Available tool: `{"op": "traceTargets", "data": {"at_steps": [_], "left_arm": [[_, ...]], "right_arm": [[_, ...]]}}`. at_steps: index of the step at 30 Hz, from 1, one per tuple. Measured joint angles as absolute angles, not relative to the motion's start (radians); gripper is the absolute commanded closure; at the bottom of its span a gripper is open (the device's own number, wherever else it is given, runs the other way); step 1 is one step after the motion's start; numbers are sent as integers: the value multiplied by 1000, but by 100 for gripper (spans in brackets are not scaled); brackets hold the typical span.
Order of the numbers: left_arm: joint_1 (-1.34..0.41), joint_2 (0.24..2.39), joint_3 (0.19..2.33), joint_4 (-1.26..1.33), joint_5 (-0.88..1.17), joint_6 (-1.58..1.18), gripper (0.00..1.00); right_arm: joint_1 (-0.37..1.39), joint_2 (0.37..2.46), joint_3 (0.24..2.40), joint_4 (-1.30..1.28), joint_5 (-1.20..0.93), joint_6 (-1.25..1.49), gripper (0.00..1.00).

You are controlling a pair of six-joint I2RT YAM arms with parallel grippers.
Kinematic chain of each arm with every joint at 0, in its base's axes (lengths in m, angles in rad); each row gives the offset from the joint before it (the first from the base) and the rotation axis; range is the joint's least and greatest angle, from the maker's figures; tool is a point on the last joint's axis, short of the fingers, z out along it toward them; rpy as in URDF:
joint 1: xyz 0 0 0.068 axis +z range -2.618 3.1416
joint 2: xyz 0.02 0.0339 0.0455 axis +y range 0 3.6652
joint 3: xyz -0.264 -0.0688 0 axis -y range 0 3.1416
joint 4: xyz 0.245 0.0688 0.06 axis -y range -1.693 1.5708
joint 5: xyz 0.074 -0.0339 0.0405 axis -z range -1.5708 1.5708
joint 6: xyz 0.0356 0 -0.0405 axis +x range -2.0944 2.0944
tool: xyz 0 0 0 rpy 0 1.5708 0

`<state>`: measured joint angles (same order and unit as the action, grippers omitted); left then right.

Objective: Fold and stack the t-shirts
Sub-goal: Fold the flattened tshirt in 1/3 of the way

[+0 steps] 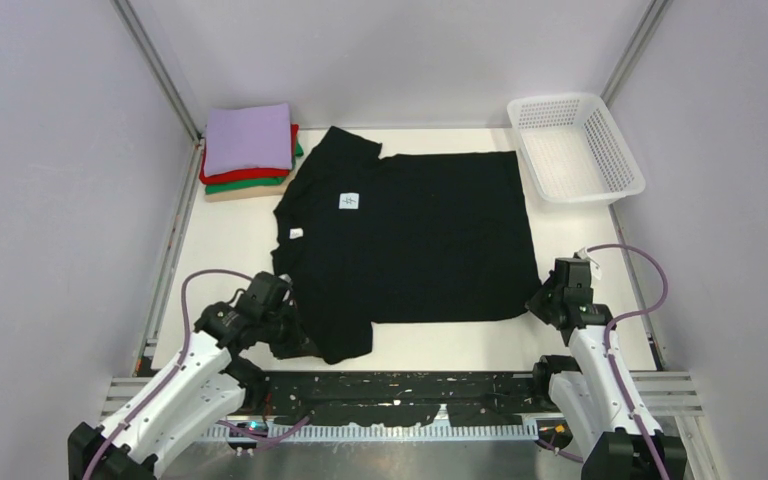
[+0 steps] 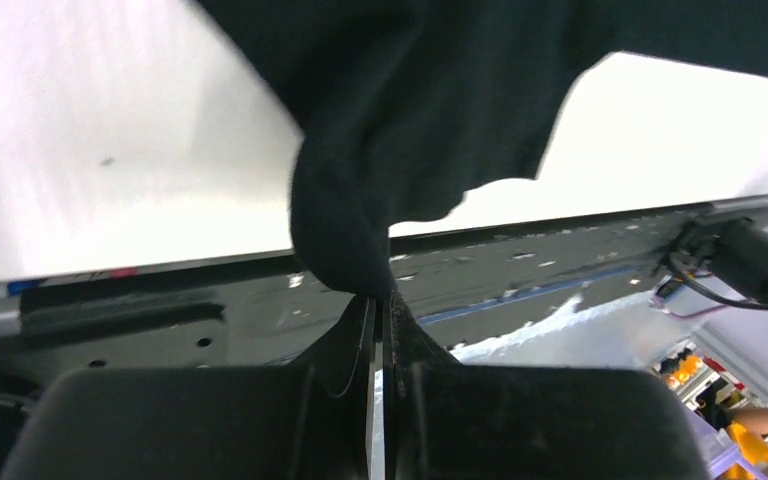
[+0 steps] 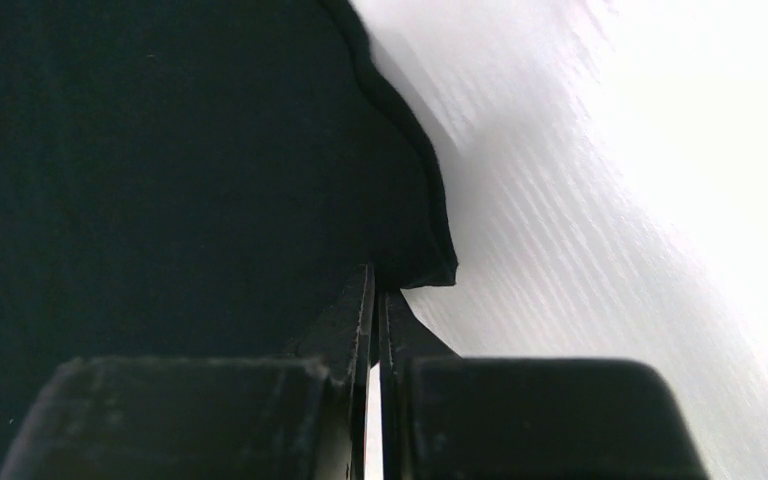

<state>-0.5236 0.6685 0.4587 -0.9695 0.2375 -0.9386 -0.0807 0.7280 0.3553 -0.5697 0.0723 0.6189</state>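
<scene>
The black t-shirt point(image 1: 410, 235) lies spread across the middle of the table, its white square label point(image 1: 350, 201) showing near the collar. My left gripper point(image 1: 295, 338) is shut on the shirt's near-left sleeve; in the left wrist view the cloth point(image 2: 360, 180) bunches up from the pinched fingertips point(image 2: 380, 300). My right gripper point(image 1: 540, 300) is shut on the shirt's near-right hem corner point(image 3: 415, 265). Folded lavender point(image 1: 248, 138), red point(image 1: 250, 174), green point(image 1: 245, 185) and tan point(image 1: 245, 194) shirts are stacked at the back left.
A white mesh basket point(image 1: 615, 160) stands at the back right. Grey walls close in both sides and the back. A black perforated strip point(image 1: 400, 385) runs along the table's near edge between the arm bases.
</scene>
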Motion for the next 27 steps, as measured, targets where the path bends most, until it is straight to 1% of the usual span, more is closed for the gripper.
{"op": "traceTargets", "data": {"at_steps": [6, 10, 12, 18, 27], "left_arm": [[-521, 826, 595, -830, 257, -881, 100], [-492, 994, 726, -754, 265, -832, 100], [-468, 1032, 757, -737, 268, -820, 100], [-364, 1230, 949, -687, 278, -778, 100], [-246, 1465, 1202, -685, 284, -727, 100]], "right_arm": [[-81, 738, 375, -492, -28, 546, 95], [-81, 797, 426, -435, -76, 512, 95], [-81, 824, 450, -410, -91, 501, 95], [-81, 941, 553, -348, -115, 489, 95], [-81, 1093, 664, -307, -115, 488, 95]]}}
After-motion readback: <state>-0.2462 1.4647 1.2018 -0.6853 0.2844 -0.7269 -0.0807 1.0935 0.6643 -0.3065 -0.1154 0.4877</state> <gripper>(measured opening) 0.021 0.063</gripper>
